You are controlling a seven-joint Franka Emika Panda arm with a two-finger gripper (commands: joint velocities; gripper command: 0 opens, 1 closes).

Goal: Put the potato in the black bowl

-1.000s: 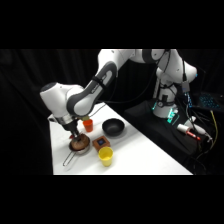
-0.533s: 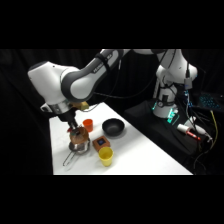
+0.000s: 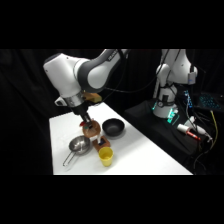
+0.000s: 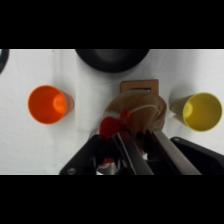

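Wrist view, nearest first: pincer [image 4: 131, 142] linkage rises from the bottom edge, fingers closed on the potato [image 4: 137, 112], a brown-tan lump held at the tips with a red patch on its left side. Potato hangs above a brown block [image 4: 140, 87], partly covering it. Orange cup [image 4: 48, 104] to one side, yellow cup [image 4: 201, 111] to the other, both upright on the white tabletop [image 4: 90, 85]. Farthest, the black bowl [image 4: 112, 59], cut by the top edge, apart from the potato.

Side view: pincer [image 3: 89, 126] over the tabletop, between silver pan [image 3: 78, 145] and black bowl [image 3: 113, 127]; yellow cup [image 3: 105, 156] nearer the camera.
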